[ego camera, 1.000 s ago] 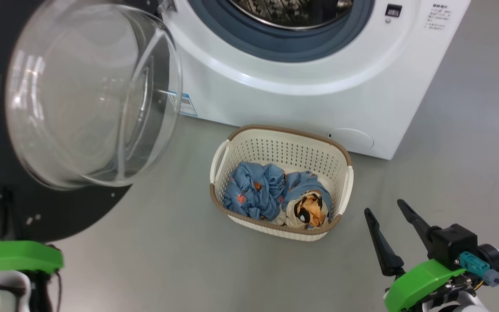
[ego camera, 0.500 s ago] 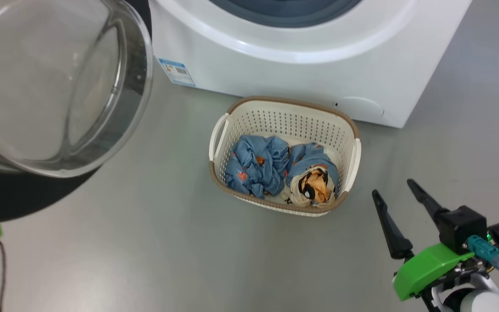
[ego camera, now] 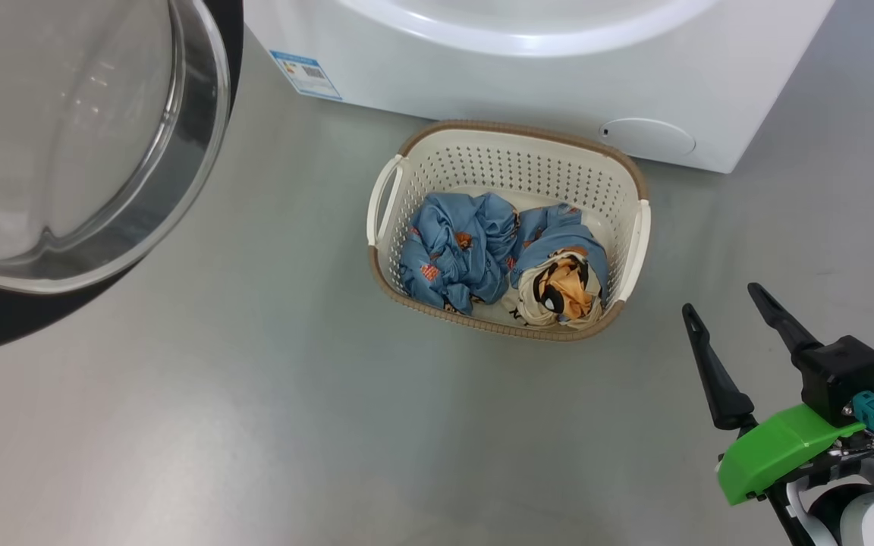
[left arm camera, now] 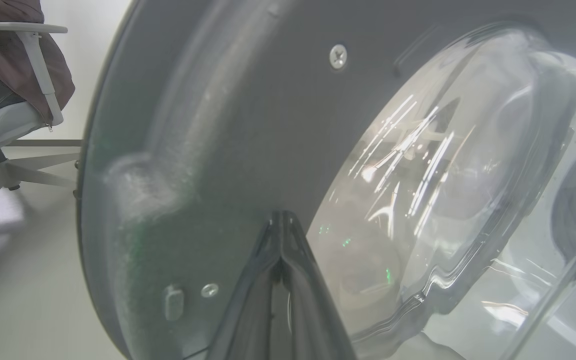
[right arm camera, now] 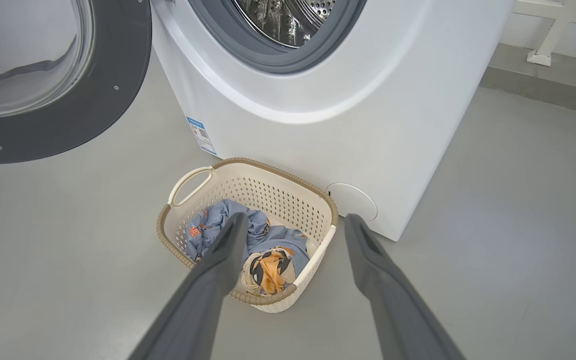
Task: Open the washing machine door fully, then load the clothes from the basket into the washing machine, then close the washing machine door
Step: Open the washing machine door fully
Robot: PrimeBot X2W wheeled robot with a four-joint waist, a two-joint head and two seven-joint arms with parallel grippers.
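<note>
— Looking down from the head camera, where is the open room?
— Bare grey floor spreads from six to nine o'clock. The basket sits at centre, just in front of the washing machine at twelve, with the clothes bundled inside. The washing machine door stands wide open at ten, its rim cut off by the frame.
— And the grippers?
— At four o'clock, the right gripper is spread wide and empty, well apart from the basket. In its wrist view, the left gripper is pinched together close against the door's dark inner face; whether it touches is unclear.
— What do the cameras show differently?
— The head view crops the machine at its white front ring, while the right wrist view reaches the steel drum at twelve. The left wrist view catches a chair at nine.
</note>
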